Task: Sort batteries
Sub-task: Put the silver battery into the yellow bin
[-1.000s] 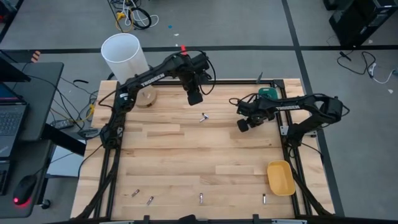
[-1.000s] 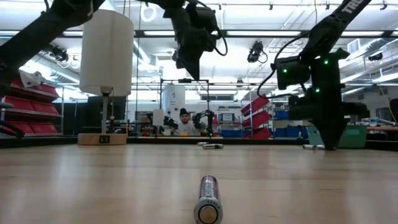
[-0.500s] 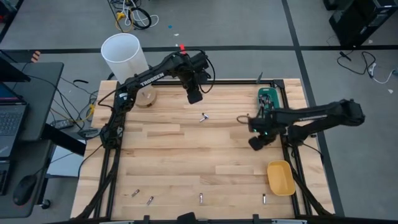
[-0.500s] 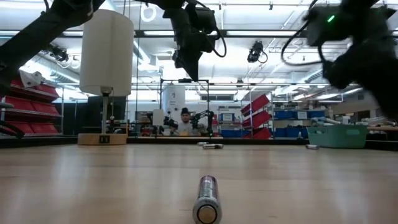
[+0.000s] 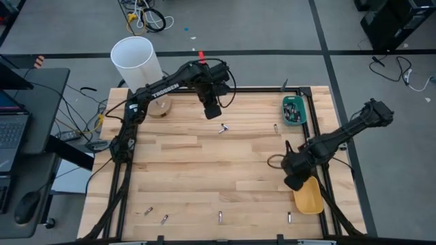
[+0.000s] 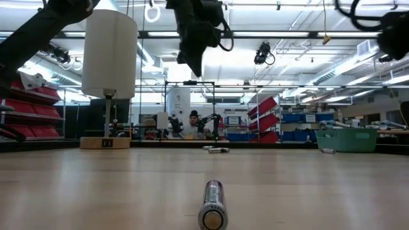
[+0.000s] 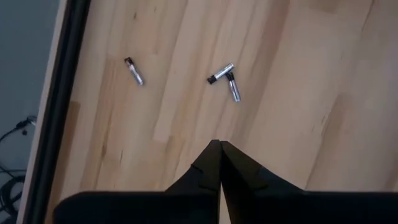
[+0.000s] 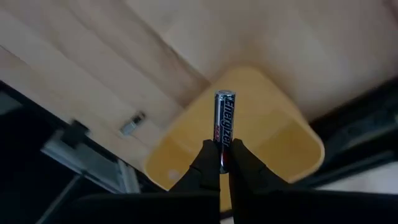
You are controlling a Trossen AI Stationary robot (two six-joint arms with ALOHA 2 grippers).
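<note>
The wooden table (image 5: 204, 163) is carrying scattered batteries (image 5: 223, 127): two crossing near the far-edge middle, one beside the teal tray (image 5: 293, 110) at the far right corner, several along the near edge. The yellow tray (image 5: 310, 197) is sitting at the near right corner. The right gripper (image 8: 219, 163) is hovering over it, jaws clamped on a dark battery's (image 8: 224, 118) lower end. Such cells look light, rigid and slick, likely rolling; gripping across the barrel seems safest. The left gripper (image 7: 219, 149) is hanging above the crossed pair, jaws pressed together, empty.
</note>
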